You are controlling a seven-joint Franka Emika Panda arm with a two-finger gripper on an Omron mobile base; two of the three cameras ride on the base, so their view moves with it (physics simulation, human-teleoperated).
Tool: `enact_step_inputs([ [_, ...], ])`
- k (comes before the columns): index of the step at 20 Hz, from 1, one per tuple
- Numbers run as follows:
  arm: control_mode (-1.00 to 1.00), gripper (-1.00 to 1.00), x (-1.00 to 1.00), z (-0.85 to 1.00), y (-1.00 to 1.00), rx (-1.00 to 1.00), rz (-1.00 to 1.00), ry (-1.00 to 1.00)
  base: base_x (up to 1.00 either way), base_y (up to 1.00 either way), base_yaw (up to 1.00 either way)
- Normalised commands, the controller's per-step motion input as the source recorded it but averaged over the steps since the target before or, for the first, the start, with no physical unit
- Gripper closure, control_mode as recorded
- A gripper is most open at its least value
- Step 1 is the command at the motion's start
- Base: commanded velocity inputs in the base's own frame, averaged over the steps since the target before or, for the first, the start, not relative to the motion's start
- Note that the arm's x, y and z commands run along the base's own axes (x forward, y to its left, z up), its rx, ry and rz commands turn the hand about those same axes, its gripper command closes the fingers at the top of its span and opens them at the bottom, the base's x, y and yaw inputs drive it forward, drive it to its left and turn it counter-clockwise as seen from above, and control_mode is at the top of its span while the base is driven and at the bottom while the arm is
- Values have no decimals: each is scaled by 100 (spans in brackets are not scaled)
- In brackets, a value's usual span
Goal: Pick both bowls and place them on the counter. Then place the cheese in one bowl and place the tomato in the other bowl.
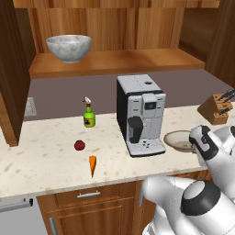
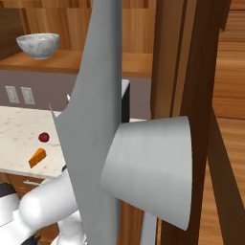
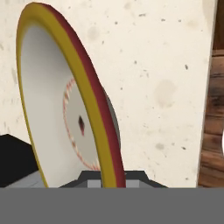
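Left base view, from the left: the deep grey-white marbled bowl (image 1: 69, 47) sits on the brown wooden shelf (image 1: 114, 63). On the beige speckled stone counter (image 1: 41, 160) lie the small dark-red tomato (image 1: 79, 145) and orange cheese wedge (image 1: 92, 165). Right of the coffee machine (image 1: 140, 114), the gripper (image 3: 109, 177) is clamped on the rim of the shallow beige-tan bowl (image 1: 178, 140), which is held tilted above the counter.

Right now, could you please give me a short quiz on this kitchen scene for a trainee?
1. True or false: the marbled bowl stands on the counter.
2. Which lies nearer the counter's front edge: A the tomato, or B the cheese?
3. What does the tool grip?
Key: 1 false, it is on the wooden shelf; 2 B; 3 the shallow bowl, by its rim.
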Motion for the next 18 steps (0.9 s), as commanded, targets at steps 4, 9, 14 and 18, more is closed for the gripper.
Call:
enact_step_inputs([
  [4, -100, 100, 17, -30, -17, 0, 0, 3, 0, 0, 0],
  [9, -100, 100, 13, -25, -12, 0, 0, 1, 0, 0, 0],
  [14, -100, 100, 12, -19, -11, 0, 0, 0, 0, 0, 0],
  [18, -100, 100, 7, -13, -8, 0, 0, 2, 0, 0, 0],
])
